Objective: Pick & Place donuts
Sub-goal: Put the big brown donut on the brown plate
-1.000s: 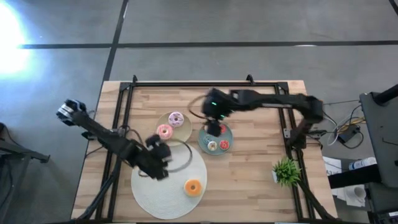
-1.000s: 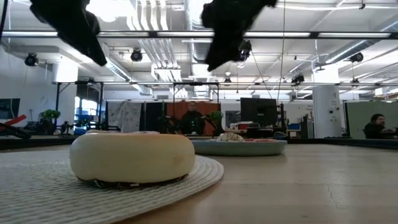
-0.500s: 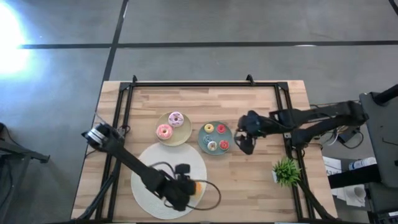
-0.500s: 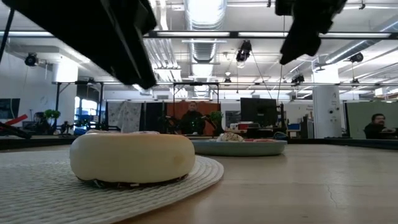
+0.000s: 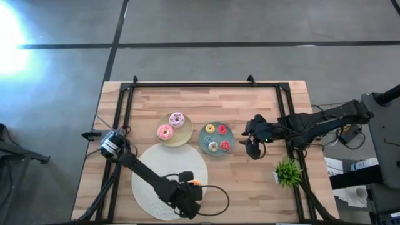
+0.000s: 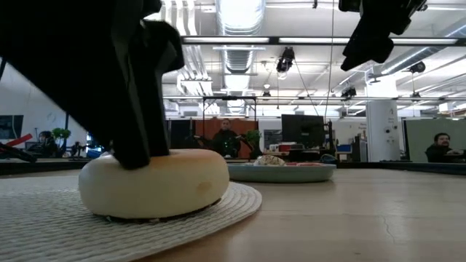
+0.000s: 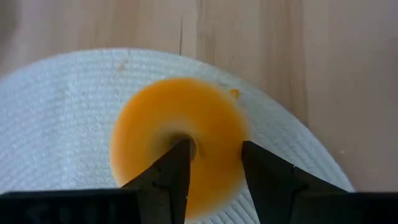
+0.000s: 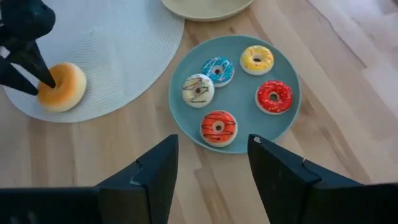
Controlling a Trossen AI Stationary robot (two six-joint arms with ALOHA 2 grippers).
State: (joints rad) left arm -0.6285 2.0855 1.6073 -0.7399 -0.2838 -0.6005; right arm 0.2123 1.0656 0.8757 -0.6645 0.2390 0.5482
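Note:
An orange donut [image 7: 180, 112] lies flat on the white round mat [image 7: 62, 99], near the mat's right near edge [image 5: 195, 182]. My left gripper [image 7: 214, 149] is open and low over it, straddling one side of the ring. A pink donut [image 5: 165, 132] and a white-sprinkled one [image 5: 177, 119] rest on the cream plate [image 5: 184, 134]. Several tiny donuts, among them a red one [image 8: 274, 96] and a yellow one [image 8: 257, 60], lie on the teal plate [image 8: 239, 93]. My right gripper [image 8: 211, 180] hangs open and empty over bare wood right of the teal plate [image 5: 253, 150]. My left gripper comes at the orange donut from above, pointing down. One fingertip [image 7: 180, 149] stands in the hole and the other [image 7: 252, 152] at the ring's outer edge. The donut [image 6: 154, 182] lies flat on the mat. Whether both fingers press the ring I cannot tell.
A small green plant [image 5: 287, 170] stands by the table's right near corner. Black frame rails [image 5: 187, 84] run along the far and side edges. Bare wood lies between the teal plate and the plant. Seated people [image 6: 226, 138] show far behind the table.
My left gripper has travelled from beside the cream plate toward the table's near edge and come down over the orange donut. My right gripper has drawn back from above the teal plate toward the table's right edge. The donuts on both plates have stayed put.

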